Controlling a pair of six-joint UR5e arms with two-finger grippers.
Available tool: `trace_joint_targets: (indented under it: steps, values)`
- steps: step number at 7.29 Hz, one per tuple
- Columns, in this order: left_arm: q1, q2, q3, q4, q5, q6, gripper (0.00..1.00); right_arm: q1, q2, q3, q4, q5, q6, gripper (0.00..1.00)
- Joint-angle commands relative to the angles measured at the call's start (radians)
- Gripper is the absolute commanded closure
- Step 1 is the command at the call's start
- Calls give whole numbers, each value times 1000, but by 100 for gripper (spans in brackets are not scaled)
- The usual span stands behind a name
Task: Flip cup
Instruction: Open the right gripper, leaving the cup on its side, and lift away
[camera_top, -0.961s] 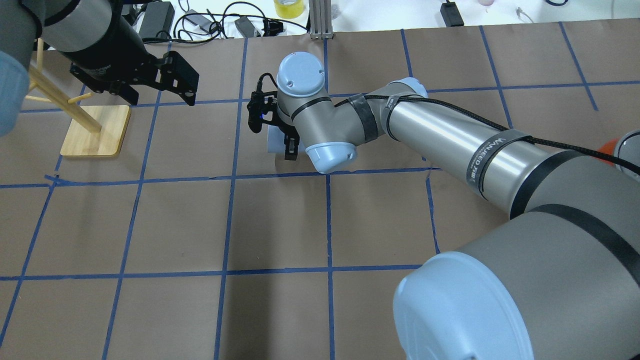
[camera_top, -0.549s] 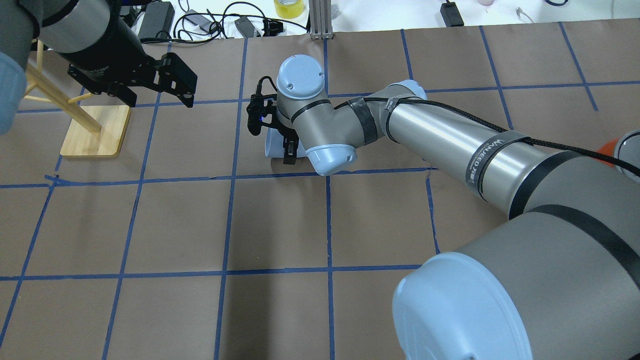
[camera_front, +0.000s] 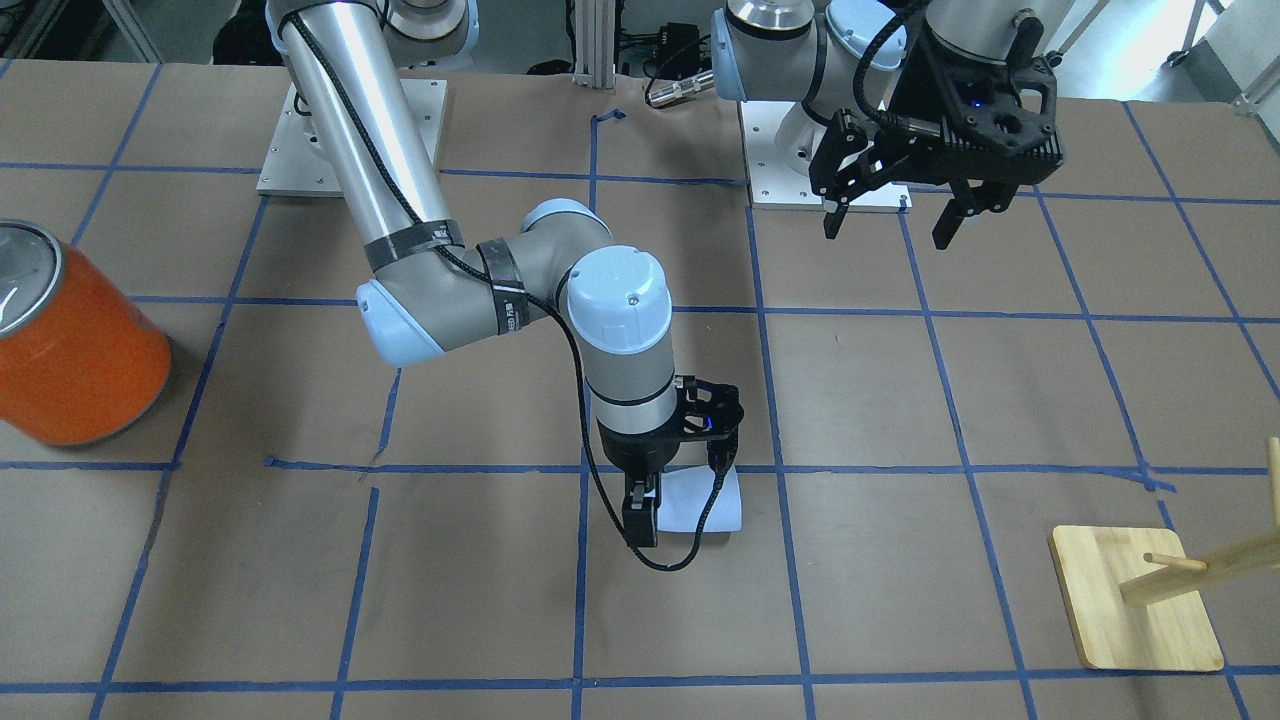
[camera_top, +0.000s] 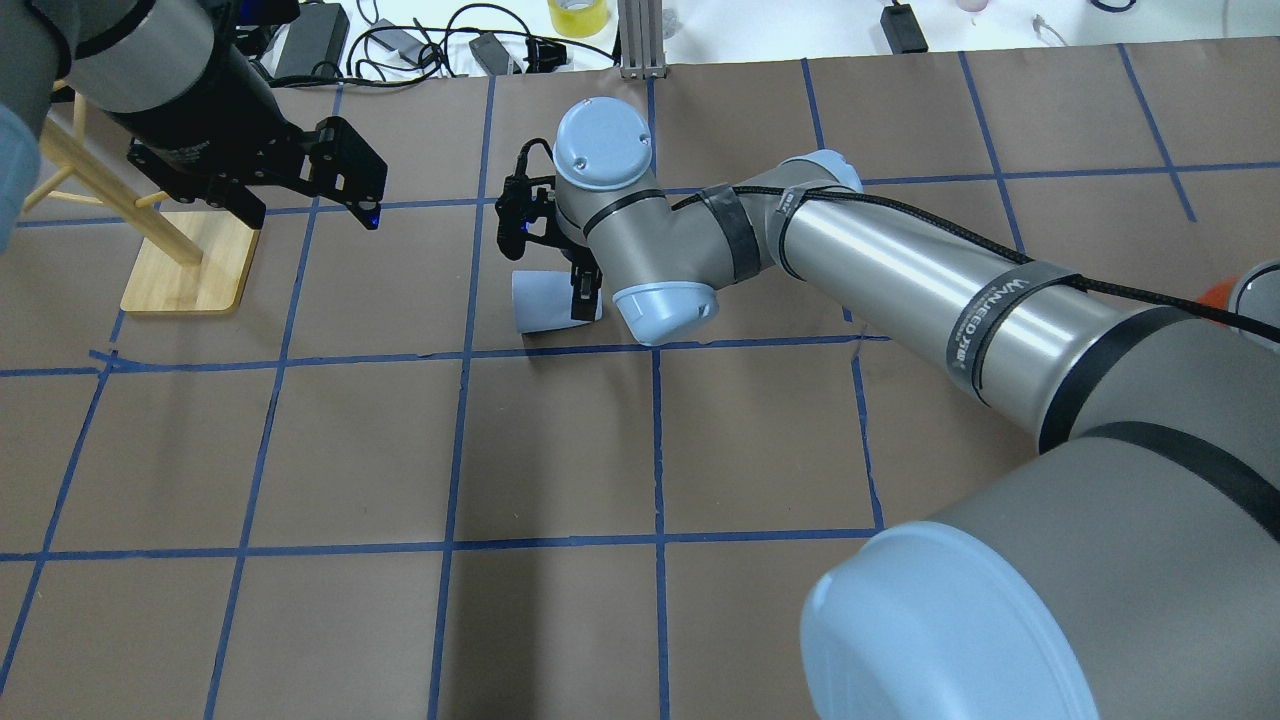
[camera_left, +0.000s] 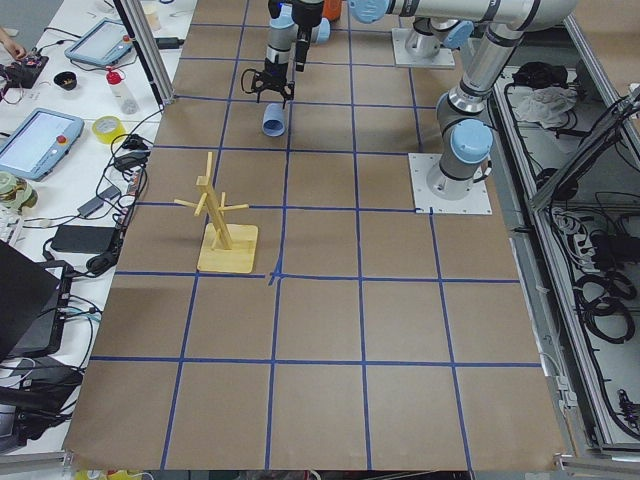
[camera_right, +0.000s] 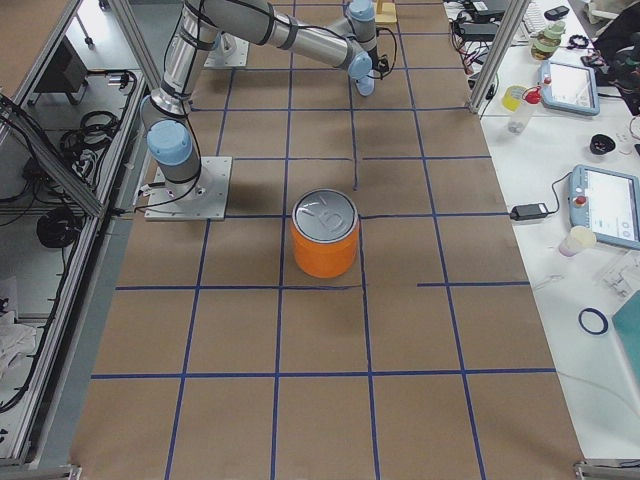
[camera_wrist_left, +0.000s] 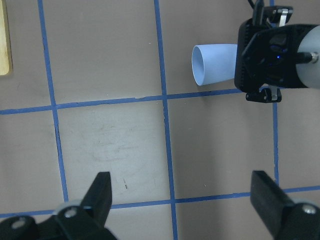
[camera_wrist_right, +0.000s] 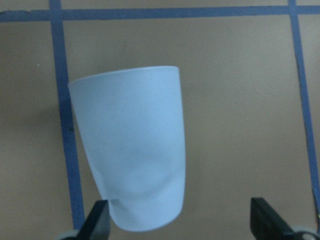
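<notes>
Since half a second ago, the cup (camera_top: 540, 300) has come further out from under the right arm's wrist in the overhead view, showing more of its side wall. The wrist above it has shifted slightly toward the far edge.

1. Cup position. It lies on its side on the counter (camera_top: 350, 450), just far of a blue tape line. Its wide rim points left in the overhead view, toward the wooden stand (camera_top: 190, 265). Its narrow base points right, under the wrist.

2. Right gripper (camera_wrist_right: 181, 220). The fingers are spread well apart on either side of the base end. The wrist camera shows the base just beside one finger and well clear of the other, so nothing is pinched. Contact with the nearer finger cannot be confirmed.

3. Left gripper (camera_front: 888, 225). It hangs above the counter with fingers spread and empty, well apart from the cup, and has drawn back a little toward the stand.

4. Other items. An orange can (camera_front: 75, 360) stands far off to the right in the overhead view, clear of the work.

Assessment: the cup is neither upright nor inverted, so the flip appears incomplete. The exposed wall suggests either a release mid-turn or a grip not yet taken. The next move likely requires closing squarely across the tapered wall; a smooth cup on its side may roll away.
</notes>
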Motion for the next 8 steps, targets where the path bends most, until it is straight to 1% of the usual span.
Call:
trace_joint_targets:
  steps: [1, 2, 3, 4, 5, 6, 7, 8]
  values:
    - [25, -27, 14, -20, -5, 1, 0, -55, -89, 32, 104, -111, 351, 0]
    - [57, -56, 10, -9, -16, 46, 0, -136, -171, 60, 228, -95, 576, 0]
    - [71, -111, -4, 14, -17, 157, 0, -198, -266, 86, 342, -96, 752, 0]
    - [82, -168, -9, 59, -57, 190, 0, -259, -325, 98, 458, -93, 873, 0]
    - [85, -235, -20, 102, -217, 195, 0, -330, -363, 99, 520, -84, 972, 0]
    - [85, -312, -45, 204, -302, 196, 0, -385, -412, 97, 600, -82, 982, 0]
    - [91, -378, -70, 292, -388, 193, 0, -404, -464, 97, 695, -72, 984, 0]
    - [103, -433, -76, 317, -510, 193, 0, -410, -488, 83, 718, -85, 987, 0]
